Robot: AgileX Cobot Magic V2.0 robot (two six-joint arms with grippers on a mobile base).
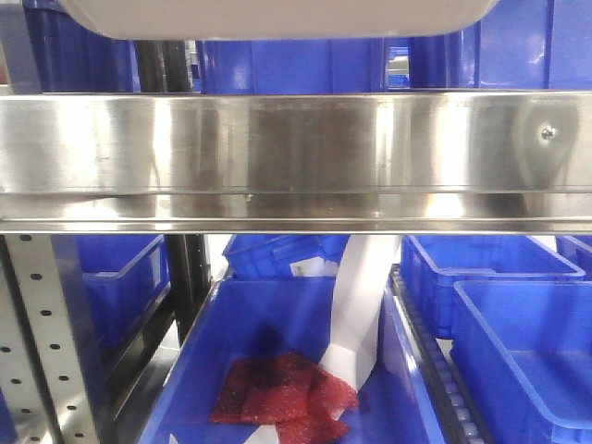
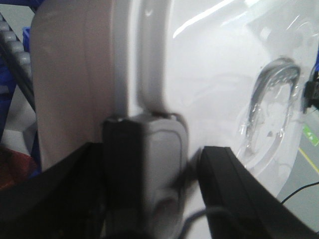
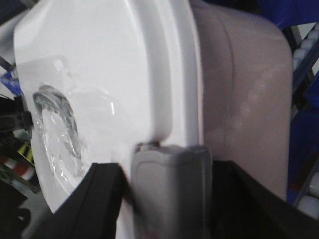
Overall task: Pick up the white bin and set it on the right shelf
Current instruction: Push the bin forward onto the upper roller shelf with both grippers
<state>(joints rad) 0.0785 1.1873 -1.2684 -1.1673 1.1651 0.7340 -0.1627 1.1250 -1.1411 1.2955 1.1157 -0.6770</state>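
The white bin [image 1: 268, 17] shows only as a pale underside at the top edge of the front view, just above the right shelf's wide steel front rail [image 1: 296, 148]. In the left wrist view the bin [image 2: 209, 74] fills the frame, with its glossy lid to the right and its pinkish side to the left. My left gripper [image 2: 167, 164] is shut on the grey latch at the bin's rim. In the right wrist view the bin [image 3: 114, 64] appears mirrored, and my right gripper [image 3: 169, 179] is shut on the matching grey latch.
Blue open crates [image 1: 518, 342] fill the level below the rail, and more stand behind the bin on top. The middle crate holds red mesh bags [image 1: 287, 393] and a white paper strip [image 1: 361, 305]. A perforated steel upright [image 1: 42, 342] stands at the left.
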